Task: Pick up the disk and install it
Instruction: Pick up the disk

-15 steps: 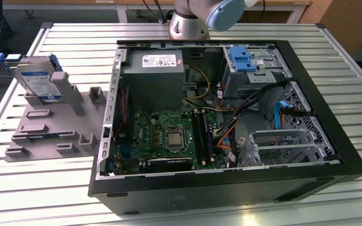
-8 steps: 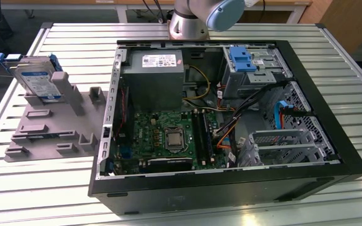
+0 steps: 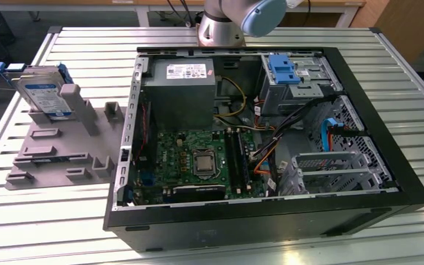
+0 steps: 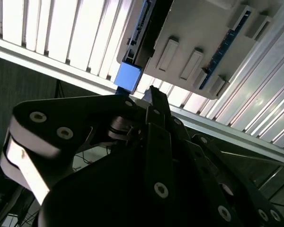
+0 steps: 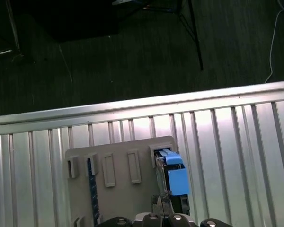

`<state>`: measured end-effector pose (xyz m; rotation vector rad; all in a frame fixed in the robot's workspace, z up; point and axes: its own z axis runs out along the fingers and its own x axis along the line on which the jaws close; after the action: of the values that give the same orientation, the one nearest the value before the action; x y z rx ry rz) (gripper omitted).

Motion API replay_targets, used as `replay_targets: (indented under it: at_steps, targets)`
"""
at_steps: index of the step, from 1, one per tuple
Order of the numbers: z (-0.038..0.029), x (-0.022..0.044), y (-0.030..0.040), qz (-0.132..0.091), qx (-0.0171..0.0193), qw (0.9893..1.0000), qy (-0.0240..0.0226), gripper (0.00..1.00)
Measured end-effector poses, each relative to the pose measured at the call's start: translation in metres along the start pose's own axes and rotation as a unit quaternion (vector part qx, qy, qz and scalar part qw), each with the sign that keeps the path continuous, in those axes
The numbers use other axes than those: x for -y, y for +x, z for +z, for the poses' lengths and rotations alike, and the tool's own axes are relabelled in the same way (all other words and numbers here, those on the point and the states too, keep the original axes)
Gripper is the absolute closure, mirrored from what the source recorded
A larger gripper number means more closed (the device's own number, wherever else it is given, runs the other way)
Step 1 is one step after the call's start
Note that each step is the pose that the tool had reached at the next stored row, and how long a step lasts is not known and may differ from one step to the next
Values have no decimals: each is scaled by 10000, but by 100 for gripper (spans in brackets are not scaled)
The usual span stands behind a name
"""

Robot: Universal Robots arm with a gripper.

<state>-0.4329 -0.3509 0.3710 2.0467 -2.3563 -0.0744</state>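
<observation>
The disk (image 3: 42, 94) stands on edge in a grey slotted stand (image 3: 57, 149) on the table, at the exterior view's left. It is silver with a white-and-blue label and a blue carrier bracket. In the first wrist view the disk (image 5: 173, 172) shows edge-on in the stand (image 5: 118, 189), blue bracket end up. My gripper (image 5: 162, 204) hangs above it, apart from it, with its fingertips close together and nothing between them. In the second wrist view the black gripper (image 4: 151, 92) points at the bracket's blue end (image 4: 128, 76).
An open computer case (image 3: 374, 110) lies on the slatted metal table (image 3: 42, 221), with a grey power-supply box (image 3: 183, 88), a motherboard (image 3: 197, 160), a blue bracket (image 3: 286, 69) in the far drive bay and a metal drive cage (image 3: 330, 171). The arm's base (image 3: 234, 22) stands behind the case.
</observation>
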Motion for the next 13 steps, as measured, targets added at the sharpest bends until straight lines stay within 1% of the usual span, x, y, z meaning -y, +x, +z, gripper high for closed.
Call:
replay_targets:
  at_steps: [2, 5, 7, 9, 12, 13]
  targets:
    - [5, -9, -12, 2, 1, 10000, 0, 89]
    - [14, -18, -48, 2, 0, 10000, -1, 89]
    - [26, -19, -56, -6, 1, 10000, 5, 89]
    - [37, -18, -56, -117, 3, 9999, 7, 89]
    - [54, -18, -56, -355, -5, 9994, 6, 89]
    - [60, -19, -62, -384, -5, 9993, 22, 89]
